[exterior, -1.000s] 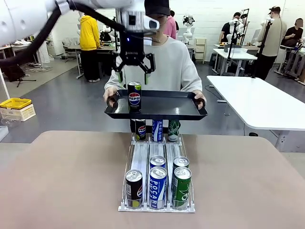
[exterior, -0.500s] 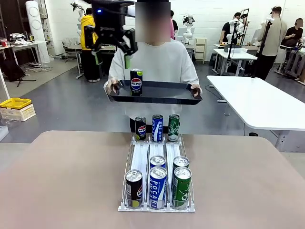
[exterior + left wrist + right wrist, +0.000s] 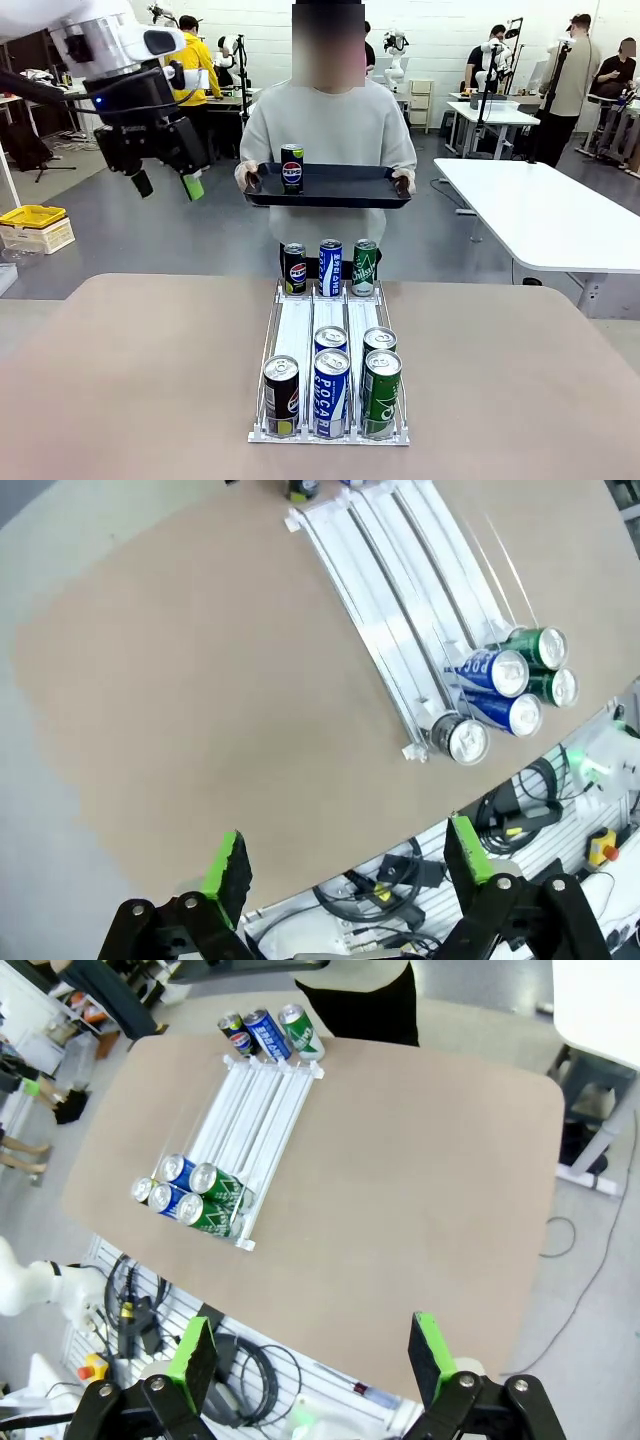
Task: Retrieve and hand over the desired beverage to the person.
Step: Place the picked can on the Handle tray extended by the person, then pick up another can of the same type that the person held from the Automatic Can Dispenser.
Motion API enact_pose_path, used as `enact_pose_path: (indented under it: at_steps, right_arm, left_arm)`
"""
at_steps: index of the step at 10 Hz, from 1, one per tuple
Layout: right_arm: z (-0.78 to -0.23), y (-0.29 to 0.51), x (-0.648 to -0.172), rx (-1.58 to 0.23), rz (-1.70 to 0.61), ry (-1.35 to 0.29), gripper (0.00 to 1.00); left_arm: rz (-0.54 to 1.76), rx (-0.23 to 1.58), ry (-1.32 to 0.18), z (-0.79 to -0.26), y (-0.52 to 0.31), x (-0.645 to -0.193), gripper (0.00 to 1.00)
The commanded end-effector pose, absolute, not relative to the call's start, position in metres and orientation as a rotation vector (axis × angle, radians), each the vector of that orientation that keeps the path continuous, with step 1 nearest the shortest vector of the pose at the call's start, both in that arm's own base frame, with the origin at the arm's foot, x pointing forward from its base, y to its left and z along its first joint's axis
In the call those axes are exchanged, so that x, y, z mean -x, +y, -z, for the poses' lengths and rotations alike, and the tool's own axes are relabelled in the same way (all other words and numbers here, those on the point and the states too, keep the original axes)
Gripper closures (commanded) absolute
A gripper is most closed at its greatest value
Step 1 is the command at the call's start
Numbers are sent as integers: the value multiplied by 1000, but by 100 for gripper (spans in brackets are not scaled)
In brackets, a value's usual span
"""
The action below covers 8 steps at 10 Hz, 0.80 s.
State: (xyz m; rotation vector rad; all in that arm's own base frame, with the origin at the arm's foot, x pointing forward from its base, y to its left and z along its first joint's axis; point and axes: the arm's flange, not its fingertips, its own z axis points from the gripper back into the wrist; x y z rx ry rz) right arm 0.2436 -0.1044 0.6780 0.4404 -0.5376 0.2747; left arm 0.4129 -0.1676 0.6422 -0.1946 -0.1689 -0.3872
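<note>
Pepsi can (image 3: 292,167) upright on black tray (image 3: 345,190) held by the person (image 3: 330,120).
Left gripper (image 3: 168,186), spread and empty, hangs well left of it; right gripper (image 3: 312,1358) spread high above bare tabletop (image 3: 400,1160) beside the rack (image 3: 258,1108).

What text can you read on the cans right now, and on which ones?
"POCARI": reads vertically on the blue can at the near end of the rack, middle lane.
Round red, white and blue logo, lettering too small to read: black can on the tray.
Script too blurred to read: green can beside the blue one.
Too small to read: the three far-end cans.
</note>
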Motion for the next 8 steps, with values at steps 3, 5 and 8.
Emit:
enact_pose_path:
  at_steps: [3,5,8]
  right_arm:
    - [-676,-104,-245,-450,-281,-536,0]
    - [-676,-104,-245,-450,-281,-536,0]
    - [-676,-104,-245,-450,-281,-536,0]
  left_arm:
    - [356,231,-125,-642,-158,-411,0]
    - [373,213,-144,-639,-163,-411,0]
    - [373,213,-144,-639,-163,-411,0]
